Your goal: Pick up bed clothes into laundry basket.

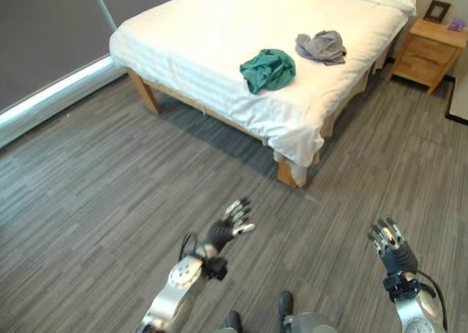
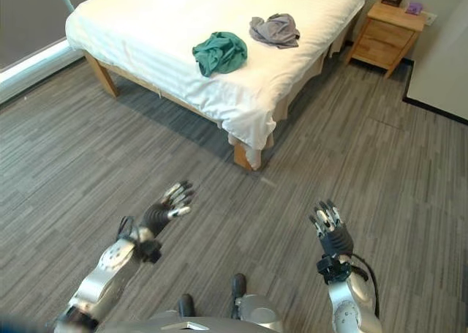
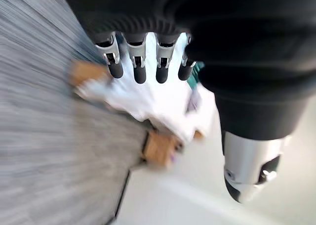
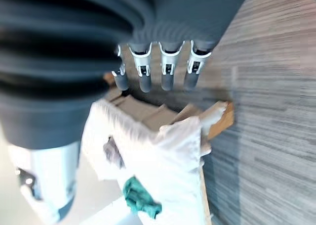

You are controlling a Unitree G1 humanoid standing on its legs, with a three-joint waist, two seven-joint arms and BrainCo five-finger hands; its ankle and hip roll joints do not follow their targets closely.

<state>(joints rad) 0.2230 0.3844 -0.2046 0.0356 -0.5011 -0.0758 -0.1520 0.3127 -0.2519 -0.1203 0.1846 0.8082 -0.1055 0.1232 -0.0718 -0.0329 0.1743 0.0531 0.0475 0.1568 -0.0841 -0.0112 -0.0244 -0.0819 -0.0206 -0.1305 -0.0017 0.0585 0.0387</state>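
Nearest, over the grey plank floor point(image 1: 88, 201), the left hand point(image 1: 232, 225) and the right hand point(image 1: 389, 242) both hang with fingers straight and relaxed, grasping nothing, well apart from the bed point(image 1: 219, 25).

Farther off, the clothes lie on the bed's white sheet: a green garment point(image 1: 268, 69) crumpled near the foot edge, toward the near corner, and a grey garment point(image 1: 322, 47) just beyond it, close to the side edge that faces the wooden nightstand point(image 1: 430, 49).

As I judge it, the main risk is that curled fingers catch the loose sheet together with the green garment and drag the bedding off the edge. A partial grip on crumpled cloth could also let it slip to the floor. I cannot see a laundry basket, so the drop-off place is unsettled.

No brand, label or writing can be read anywhere.
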